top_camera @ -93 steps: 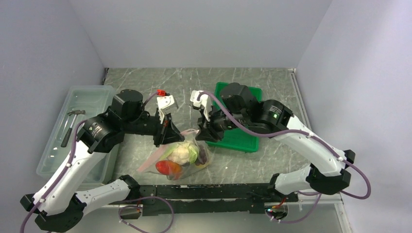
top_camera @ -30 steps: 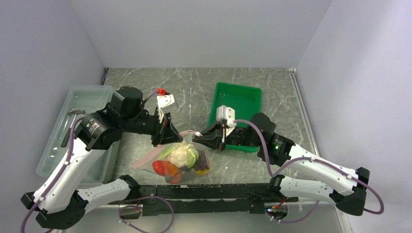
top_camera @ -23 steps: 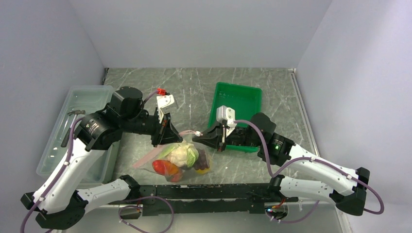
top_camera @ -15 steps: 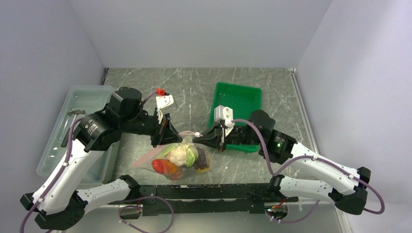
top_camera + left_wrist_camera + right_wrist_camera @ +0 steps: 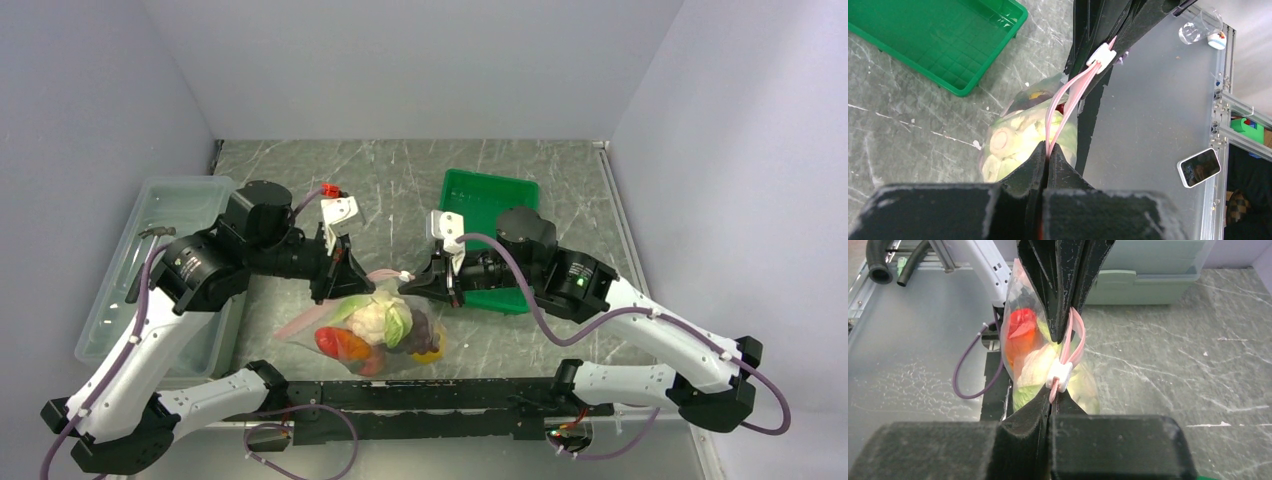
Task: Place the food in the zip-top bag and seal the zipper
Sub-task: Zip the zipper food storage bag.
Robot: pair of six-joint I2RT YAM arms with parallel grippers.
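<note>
grey marbled table (image 5: 400, 170) bears a green tray (image 5: 490, 200), a clear bin (image 5: 185, 205) and, seemingly, the zip-top bag (image 5: 380, 335).

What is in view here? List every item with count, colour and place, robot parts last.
zip-top bag: one, clear, near middle of the table, mouth held between the pincers
zipper: one, pale pink, stretched between both pincers
slider: one, white, at the zipper's right-arm end
bell pepper: one, red, inside bag
leafy vegetable: one, pale green-white, inside bag
grape bunch: one, dark purple, inside bag
fruit: one, orange-yellow, inside bag
tray: one, green, far right of bag
bin: one, translucent, left edge
table: one, grey marbled
left pincer: black, shut on zipper
right pincer: black, shut on zipper beside slider
</note>
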